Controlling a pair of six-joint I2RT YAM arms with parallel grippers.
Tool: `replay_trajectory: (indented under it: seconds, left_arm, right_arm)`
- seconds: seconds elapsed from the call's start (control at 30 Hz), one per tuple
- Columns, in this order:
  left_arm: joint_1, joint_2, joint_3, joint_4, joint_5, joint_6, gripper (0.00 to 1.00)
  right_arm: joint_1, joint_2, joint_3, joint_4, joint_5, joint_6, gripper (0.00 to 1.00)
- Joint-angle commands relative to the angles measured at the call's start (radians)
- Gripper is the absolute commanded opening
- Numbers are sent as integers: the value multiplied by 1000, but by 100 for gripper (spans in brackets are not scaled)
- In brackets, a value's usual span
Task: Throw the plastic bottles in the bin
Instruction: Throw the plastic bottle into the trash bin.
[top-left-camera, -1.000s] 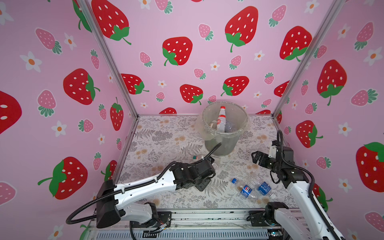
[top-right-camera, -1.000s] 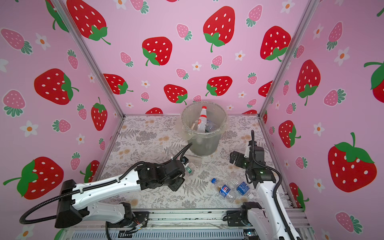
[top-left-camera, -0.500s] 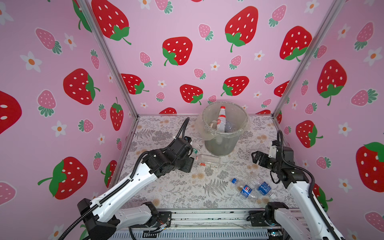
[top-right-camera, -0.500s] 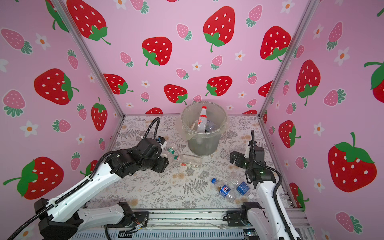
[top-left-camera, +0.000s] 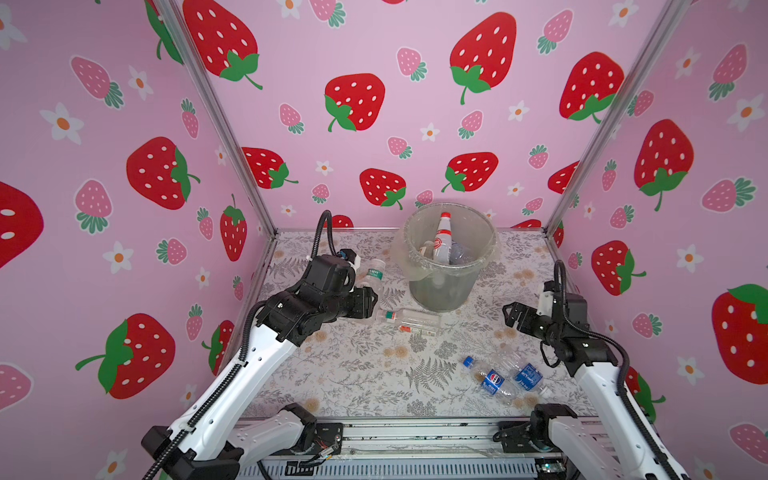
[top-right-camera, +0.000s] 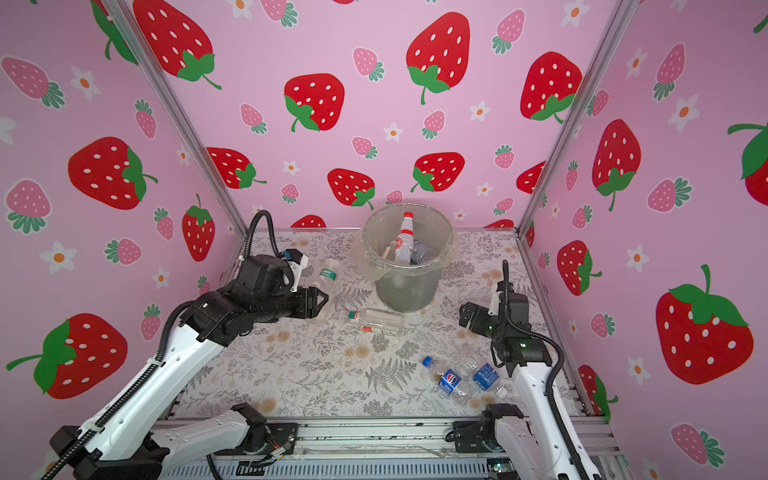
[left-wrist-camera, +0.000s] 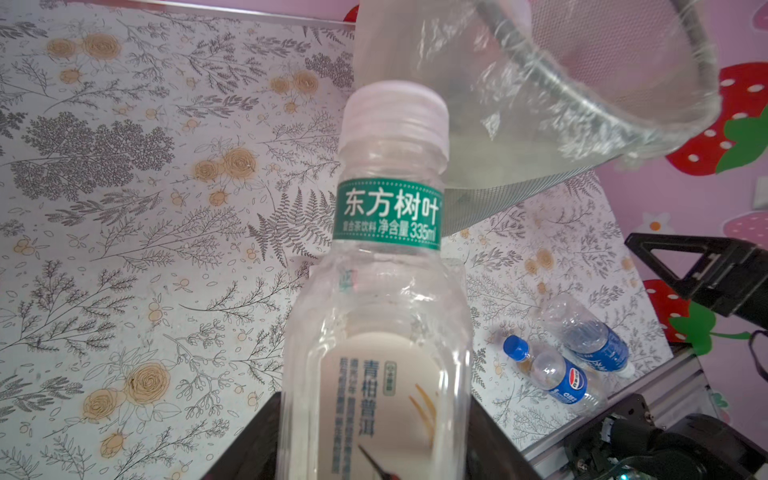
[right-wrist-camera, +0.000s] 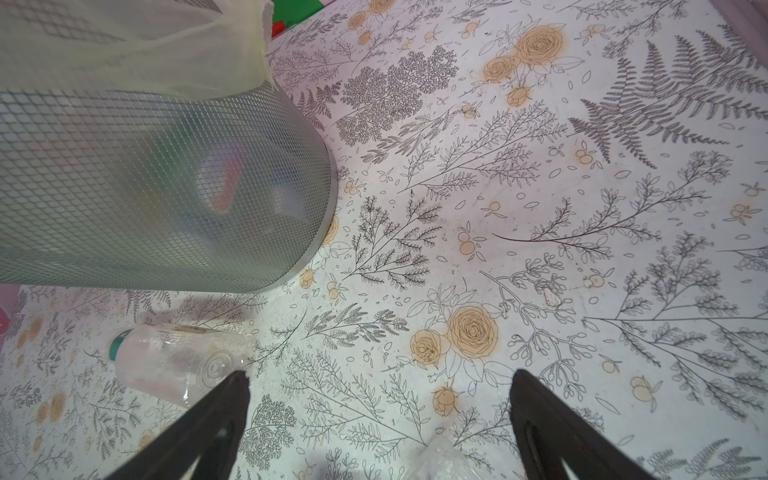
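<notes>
**Pink strawberry cell, floral bench — one bottle in hand, bin on its right**

- Walls (top-left-camera: 374, 62): pink print of strawberries and daisies on three sides, with metal posts at the far corners.
- Bench (top-left-camera: 353, 374): matt sheet printed with grey ferns and tan roses.
- Bin (top-left-camera: 440, 291): round grey mesh flaring to the rim, far centre. A thin clear liner bag (top-left-camera: 401, 253) is folded loosely over the edge. Inside, a red-capped bottle (top-left-camera: 442, 239) leans upright among others too dim to list.
- Left end effector (top-left-camera: 368, 299): part open, gripping the base end of the held bottle (top-left-camera: 375, 272), which is clear, thin-walled and square-shouldered, with a green neck band and a white cap.
  - Its long axis runs from the jaws toward the far wall, cap leading.
  - The bin stands just to the right, and the left wrist view puts rim and liner close beside the cap.
  - The cap looks lower than the rim, so a lift and a swing right seem needed before release.
- Right end effector (top-left-camera: 513, 316): jaws wide and empty, hovering right of the bin.
- Loose stock on the bench:
  - Lying bottle (top-left-camera: 409, 322): clear, red-and-green label, axis left–right, just near of the bin's base.
  - Pepsi-labelled bottle (top-left-camera: 490, 379) and blue-labelled bottle (top-left-camera: 527, 376): crumpled, side by side at near right — closer to the right arm.
</notes>
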Motion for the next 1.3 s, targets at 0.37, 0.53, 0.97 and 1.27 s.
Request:
replay_trajectory:
  seconds: [0.37,0.53,0.97,1.27]
  left_arm:
    - [30,-132,-140,425,99,-29,64]
    - [35,-116,-115,445,97,-40,65]
    - [29,118,164,486,143,-92,65]
    - [-52,531,578,582,153,-99,63]
  right_arm:
    - [-7,-14,-18,8,-16,-10,99]
    - [-7,-18,-20,9,-15,-10,99]
    - [-8,-15,-21,8,-18,-10,99]
    - [-7,-21,-15,-1,-14,-7,99]
